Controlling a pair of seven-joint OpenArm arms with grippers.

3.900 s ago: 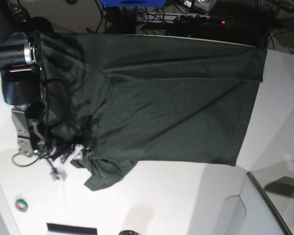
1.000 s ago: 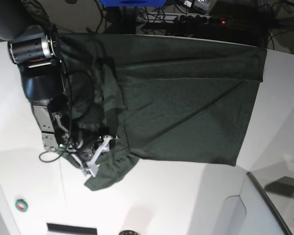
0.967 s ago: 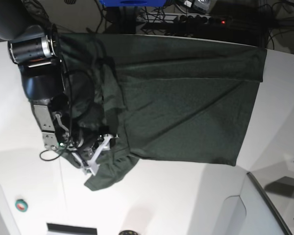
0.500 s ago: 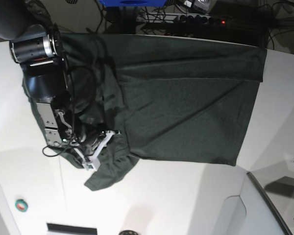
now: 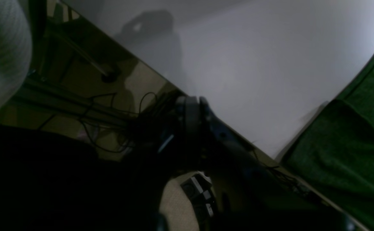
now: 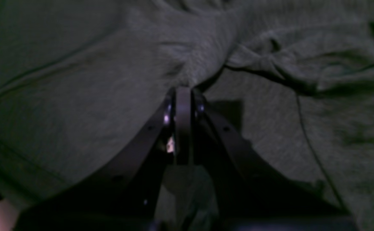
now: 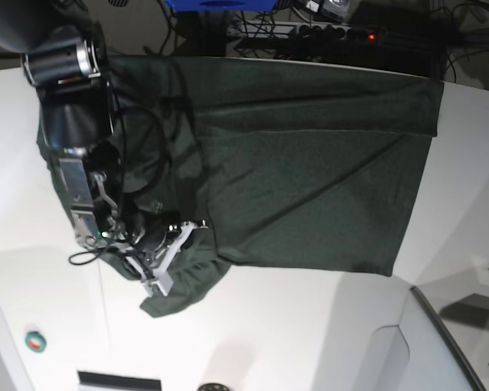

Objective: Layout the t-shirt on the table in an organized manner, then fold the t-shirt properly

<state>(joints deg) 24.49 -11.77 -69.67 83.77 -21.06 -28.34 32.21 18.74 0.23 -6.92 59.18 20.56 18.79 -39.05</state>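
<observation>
The dark green t-shirt (image 7: 310, 163) lies spread over the white table (image 7: 293, 326), with its left part bunched and a sleeve hanging out below at the lower left. My right gripper (image 7: 191, 230) is down on that bunched part. In the right wrist view the right gripper (image 6: 182, 91) has its jaws pressed together, pinching a raised fold of the t-shirt (image 6: 78, 80). My left gripper (image 5: 190, 102) is shut on nothing and hangs over the table's (image 5: 254, 64) edge, apart from the t-shirt's (image 5: 350, 144) corner on its right. The left arm does not show in the base view.
A raised grey-white panel (image 7: 440, 342) with a dark edge stands at the lower right. A small green tape roll (image 7: 36, 341) lies at the lower left. Cables and a power strip (image 7: 342, 32) run behind the far edge. Floor and cables (image 5: 103, 128) lie below the left gripper.
My right gripper has closed on a fold of the t-shirt and shifted slightly to the right and up. The cloth around it has gathered. The rest of the shirt has not moved.
</observation>
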